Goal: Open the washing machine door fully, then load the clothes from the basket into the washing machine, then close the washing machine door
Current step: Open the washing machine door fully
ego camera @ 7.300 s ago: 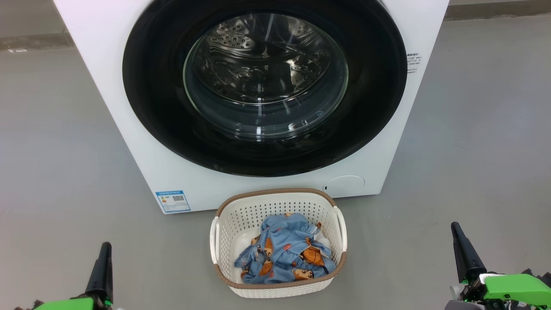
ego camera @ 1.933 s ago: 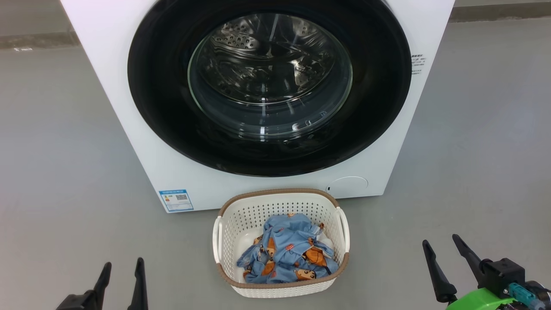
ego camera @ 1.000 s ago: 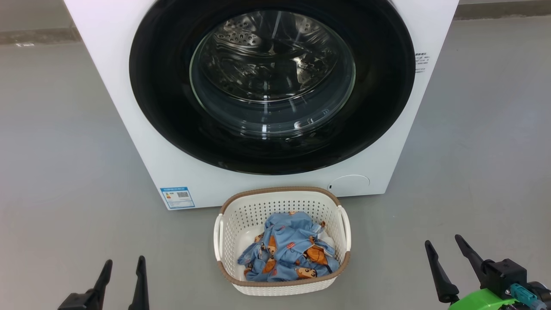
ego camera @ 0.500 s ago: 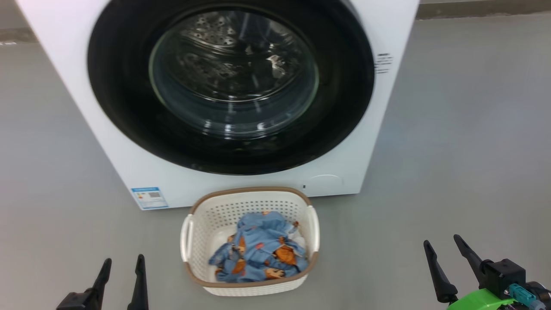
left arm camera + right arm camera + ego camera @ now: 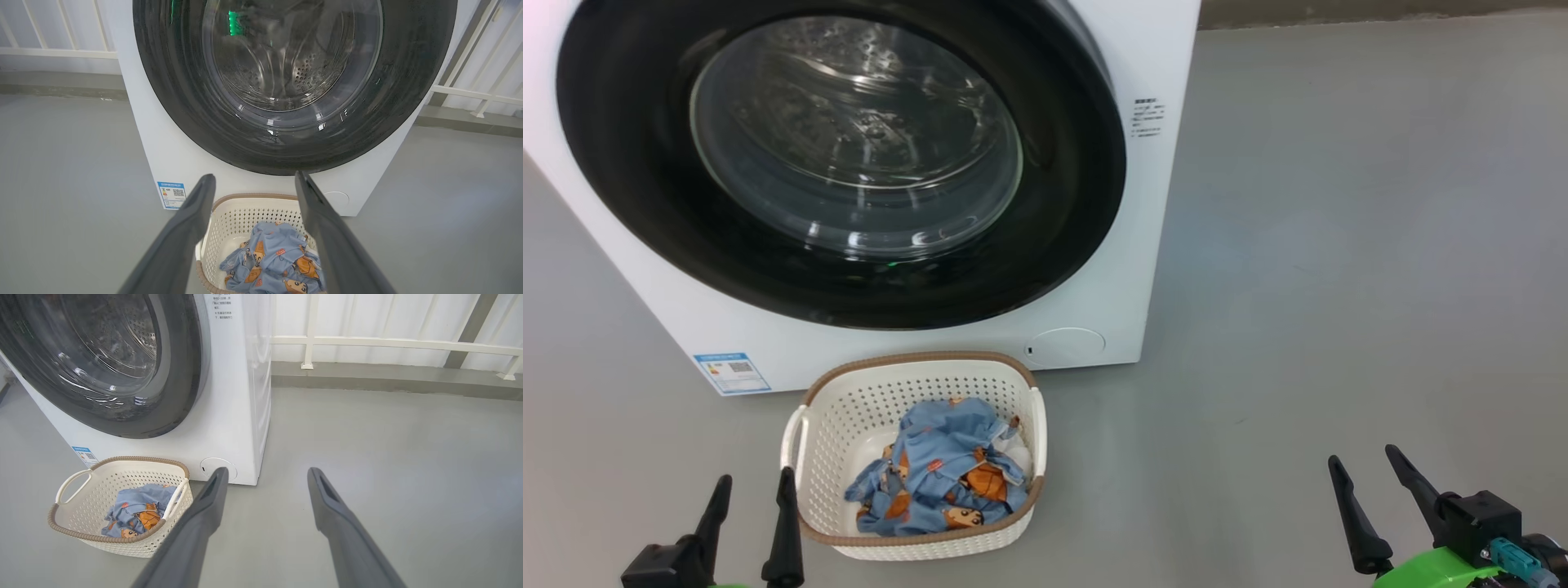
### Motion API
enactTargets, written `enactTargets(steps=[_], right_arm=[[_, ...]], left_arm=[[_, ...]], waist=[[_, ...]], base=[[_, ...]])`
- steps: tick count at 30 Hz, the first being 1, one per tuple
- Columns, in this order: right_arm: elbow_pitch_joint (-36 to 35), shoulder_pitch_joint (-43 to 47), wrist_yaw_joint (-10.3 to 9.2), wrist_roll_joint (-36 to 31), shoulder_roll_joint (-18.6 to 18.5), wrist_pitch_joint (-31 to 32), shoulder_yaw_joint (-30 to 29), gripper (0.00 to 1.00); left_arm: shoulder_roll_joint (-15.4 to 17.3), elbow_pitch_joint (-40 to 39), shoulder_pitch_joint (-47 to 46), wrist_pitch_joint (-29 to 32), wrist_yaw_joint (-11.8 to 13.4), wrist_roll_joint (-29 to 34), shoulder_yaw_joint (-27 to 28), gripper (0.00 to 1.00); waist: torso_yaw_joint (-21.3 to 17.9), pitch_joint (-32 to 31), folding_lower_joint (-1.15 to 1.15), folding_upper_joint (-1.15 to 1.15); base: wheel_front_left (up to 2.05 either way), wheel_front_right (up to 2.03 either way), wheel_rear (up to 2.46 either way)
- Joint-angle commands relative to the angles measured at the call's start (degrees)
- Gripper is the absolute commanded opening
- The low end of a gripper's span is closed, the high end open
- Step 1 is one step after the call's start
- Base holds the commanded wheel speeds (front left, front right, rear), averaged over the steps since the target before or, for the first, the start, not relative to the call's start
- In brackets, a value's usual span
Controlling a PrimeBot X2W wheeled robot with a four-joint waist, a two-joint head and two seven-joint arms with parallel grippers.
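Presently the head view has swung toward the robot's right. Compared with a second ago, the washing machine (image 5: 1152, 204) and the basket (image 5: 915, 359) sit further left in that view, while both tools keep their places at its lower edge. Treat this as a turn of the camera; the things have not shifted relative to each other.

Status of the task's things:
- Door: the washing machine door (image 5: 849, 155) is shut, lying flush against the white front. No gap shows at its visible edge.
- Basket: it stands on the floor (image 5: 1339, 245) just in front of the machine, below the door.
- Load: the clothes (image 5: 935, 478) all lie bunched inside the basket.

Status of the tools:
- Left: the left tool (image 5: 755, 480) has its fingers spread and carries nothing. It hangs just beside the basket's near left corner.
- Right: the right tool (image 5: 1362, 457) has its fingers spread and carries nothing. It hangs over bare floor, well apart from basket and machine.

Implication: the first step, opening the door, is not yet begun. The turn puts the door's right edge and the machine's right side ahead of the right tool, as the right wrist view confirms. This probably prepares a reach to that edge. No handle or release can be made out, so locate it before contact.
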Motion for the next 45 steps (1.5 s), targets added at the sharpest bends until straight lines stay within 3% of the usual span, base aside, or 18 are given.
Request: enactTargets(steps=[1, 18, 19, 20, 21, 22, 37, 45], right_arm=[[-1.32, -1.27, 0.09, -0.54, -0.77, -0.70, 1.22, 1.00], [-1.62, -1.41, 0.09, -0.31, -0.98, -0.70, 1.46, 1.00], [-1.55, -1.41, 0.09, -0.18, -1.01, -0.70, 1.58, 0.93], [-1.51, -1.42, 0.09, -0.08, -1.07, -0.70, 1.68, 0.40], [-1.53, -1.45, 0.09, 0.03, -1.14, -0.70, 1.80, 0.07], [-1.53, -1.46, 0.09, 0.19, -1.20, -0.70, 1.97, 0.00], [-1.51, -1.67, 0.09, 1.52, -1.15, -0.70, 2.31, 0.00], [-0.14, -2.17, 0.09, 13.77, 2.05, -0.70, -1.44, 0.00]], left_arm=[[1.09, -1.56, -2.07, -0.70, -0.18, -0.18, 1.78, 1.00], [1.09, -1.30, -2.15, -0.70, -0.18, -0.53, 1.59, 1.00], [1.09, -1.26, -2.17, -0.70, -0.18, -0.56, 1.59, 1.00], [1.09, -1.23, -2.18, -0.70, -0.18, -0.58, 1.59, 1.00], [1.09, -1.19, -2.19, -0.70, -0.18, -0.60, 1.59, 1.00], [1.09, -1.15, -2.19, -0.70, -0.18, -0.61, 1.60, 1.00], [1.09, -1.11, -2.18, -0.70, -0.18, -0.57, 1.39, 1.00], [1.09, -1.32, -2.00, -0.70, -0.18, -0.43, 1.13, 1.00]], waist=[[-0.02, 0.04, 0.00, 0.00], [0.19, 0.06, 0.00, 0.00], [0.20, 0.05, 0.00, 0.00], [0.21, 0.03, 0.00, 0.00], [0.23, 0.02, 0.00, 0.00], [0.23, 0.00, 0.00, 0.00], [0.28, -0.02, 0.00, 0.00], [0.43, 0.33, 0.00, 0.00]], base=[[0.37, 0.37, -0.74], [0.04, 0.04, -0.08], [0.00, 0.00, 0.00], [0.00, 0.00, 0.00], [0.00, 0.00, 0.00], [0.00, 0.00, 0.00], [0.00, 0.00, 0.00], [0.00, 0.00, 0.00]])
